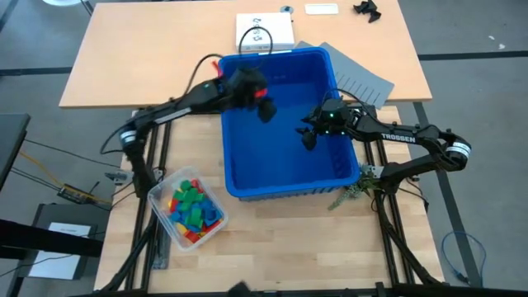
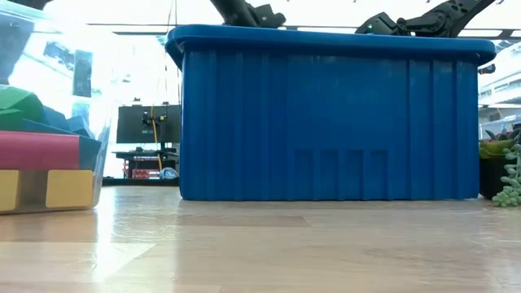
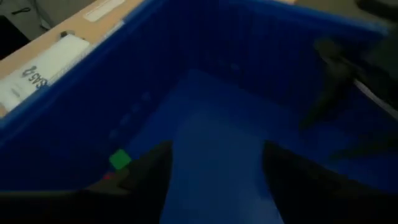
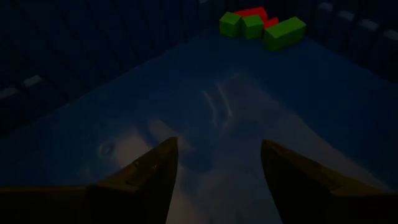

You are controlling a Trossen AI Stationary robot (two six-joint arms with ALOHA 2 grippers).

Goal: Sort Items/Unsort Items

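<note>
Both arms are over the big blue bin (image 1: 285,177), and neither is holding anything!

The left gripper (image 1: 262,103) hovers over the bin's far left corner, fingers (image 3: 146,171) spread with only bin floor showing between them. A green block (image 3: 119,159) and a sliver of red sit just beside its left finger. The right gripper (image 1: 308,136) hangs by the right wall, fingers (image 4: 152,168) parted and empty. It looks across at a small cluster of green and red blocks (image 4: 261,26) against the bin wall. Outside the bin, a clear tub (image 1: 162,190) at its front left holds a heap of mixed coloured blocks (image 1: 192,208).
</note>
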